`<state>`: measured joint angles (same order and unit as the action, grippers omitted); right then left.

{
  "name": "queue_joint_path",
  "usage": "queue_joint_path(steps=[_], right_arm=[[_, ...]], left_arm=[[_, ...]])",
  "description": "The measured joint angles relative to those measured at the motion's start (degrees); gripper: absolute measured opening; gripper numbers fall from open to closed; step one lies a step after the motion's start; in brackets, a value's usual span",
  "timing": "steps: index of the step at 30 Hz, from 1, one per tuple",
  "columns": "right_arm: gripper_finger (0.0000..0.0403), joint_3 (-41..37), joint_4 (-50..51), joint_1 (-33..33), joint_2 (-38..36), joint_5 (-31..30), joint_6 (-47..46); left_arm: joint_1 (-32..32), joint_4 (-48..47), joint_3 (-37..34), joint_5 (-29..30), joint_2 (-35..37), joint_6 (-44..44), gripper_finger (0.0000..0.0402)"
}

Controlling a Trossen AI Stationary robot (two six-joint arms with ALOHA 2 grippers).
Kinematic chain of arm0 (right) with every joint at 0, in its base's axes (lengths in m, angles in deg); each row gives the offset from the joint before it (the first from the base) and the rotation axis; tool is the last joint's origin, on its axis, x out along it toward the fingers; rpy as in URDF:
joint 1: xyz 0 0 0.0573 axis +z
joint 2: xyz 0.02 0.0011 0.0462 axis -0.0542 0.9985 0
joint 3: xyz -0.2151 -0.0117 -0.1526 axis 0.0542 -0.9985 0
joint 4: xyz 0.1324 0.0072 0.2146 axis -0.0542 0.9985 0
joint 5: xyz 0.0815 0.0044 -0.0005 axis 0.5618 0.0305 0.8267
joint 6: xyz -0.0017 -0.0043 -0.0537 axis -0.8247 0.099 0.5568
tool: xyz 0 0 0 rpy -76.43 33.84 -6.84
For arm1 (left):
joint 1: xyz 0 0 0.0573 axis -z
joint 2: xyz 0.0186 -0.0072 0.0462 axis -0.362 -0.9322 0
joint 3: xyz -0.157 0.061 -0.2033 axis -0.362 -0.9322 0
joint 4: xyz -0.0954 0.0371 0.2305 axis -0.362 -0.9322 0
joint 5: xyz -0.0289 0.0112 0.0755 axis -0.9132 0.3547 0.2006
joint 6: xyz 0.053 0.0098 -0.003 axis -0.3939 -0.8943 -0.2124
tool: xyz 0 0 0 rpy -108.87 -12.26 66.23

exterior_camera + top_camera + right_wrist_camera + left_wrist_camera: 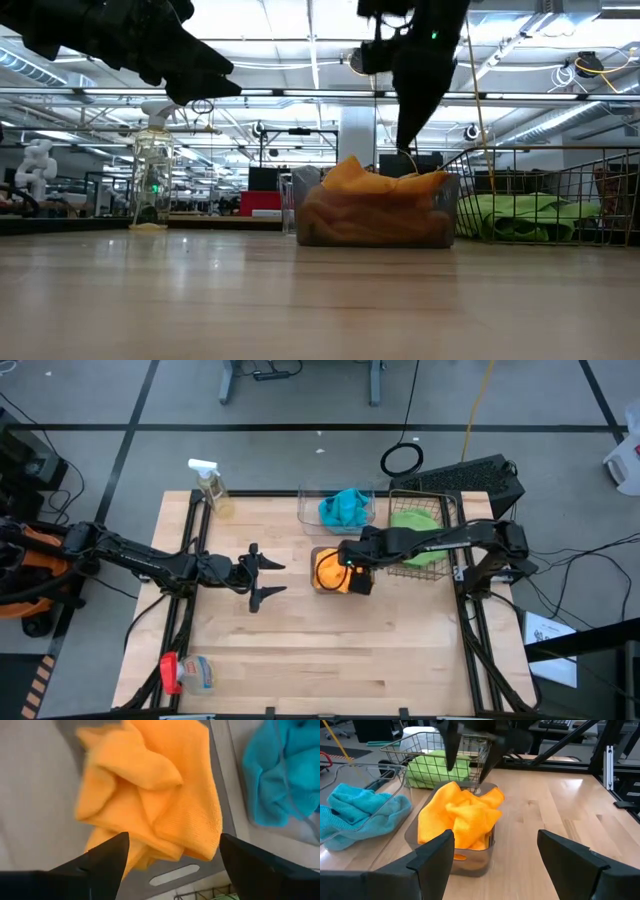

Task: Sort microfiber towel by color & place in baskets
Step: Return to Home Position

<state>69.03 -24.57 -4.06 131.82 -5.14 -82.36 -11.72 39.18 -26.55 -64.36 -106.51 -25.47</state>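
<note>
Currently right claw (pixel 172 848) hangs released and empty, just above orange towels (pixel 328 570) heaped in grey tub (pixel 470 862). Blue towels (pixel 345 508) in clear tub (pixel 305 512); green towels (pixel 415 522) in wire basket (pixel 443 498). Left claw (pixel 272 577) spread, empty, above table (pixel 350 660).

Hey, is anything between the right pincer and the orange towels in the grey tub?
No, nothing visible. The right pincer hangs open straight above the orange towels, which lie heaped in the grey tub. Only air lies between them.
</note>
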Motion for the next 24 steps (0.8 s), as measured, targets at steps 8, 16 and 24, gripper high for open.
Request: queue_joint_path(steps=[8, 16, 24], right_arm=[[0.0266, -3.34, -7.53, 8.75, -8.98, -5.25, 0.79], [0.0166, -21.35, -31.01, 19.80, -21.74, -10.39, 5.35], [0.0027, -39.91, -48.65, 20.71, -33.11, -7.36, 10.63]], left_arm=[[-0.01, 1.38, 0.00, 0.01, 0.00, -0.42, 0.0290], [0.01, 5.32, 0.02, -0.84, 0.00, -1.64, 0.0273], [-0.18, 5.17, 0.02, -0.90, -0.15, -4.35, 0.0149]])
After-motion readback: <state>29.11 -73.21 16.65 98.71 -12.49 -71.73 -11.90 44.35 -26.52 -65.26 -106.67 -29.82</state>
